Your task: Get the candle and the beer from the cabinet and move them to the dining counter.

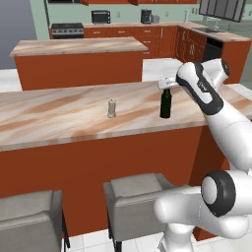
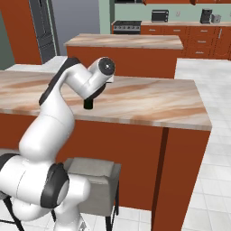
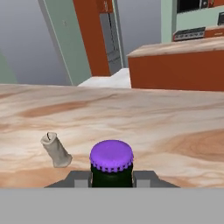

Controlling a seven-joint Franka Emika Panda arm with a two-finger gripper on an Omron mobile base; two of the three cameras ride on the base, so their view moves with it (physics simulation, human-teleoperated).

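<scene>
The beer (image 1: 166,106), a dark bottle with a purple cap (image 3: 111,156), stands upright on the dining counter (image 1: 59,115). My gripper (image 1: 166,86) is shut on its neck, one finger on each side in the hand view (image 3: 111,178). In the right base view my arm covers most of the bottle, and just its base (image 2: 88,104) shows on the counter top (image 2: 149,101). The candle (image 1: 111,109), a pale stubby cylinder, stands on the same top a short way left of the beer (image 3: 56,150). The cabinet is out of view.
Two grey stools (image 1: 29,211) (image 1: 138,194) stand against the counter's near side. A second stone-topped island (image 1: 78,47) lies beyond it. A stove (image 1: 67,29) and red-brown base cabinets line the back wall. The counter top ends at the right (image 2: 203,117).
</scene>
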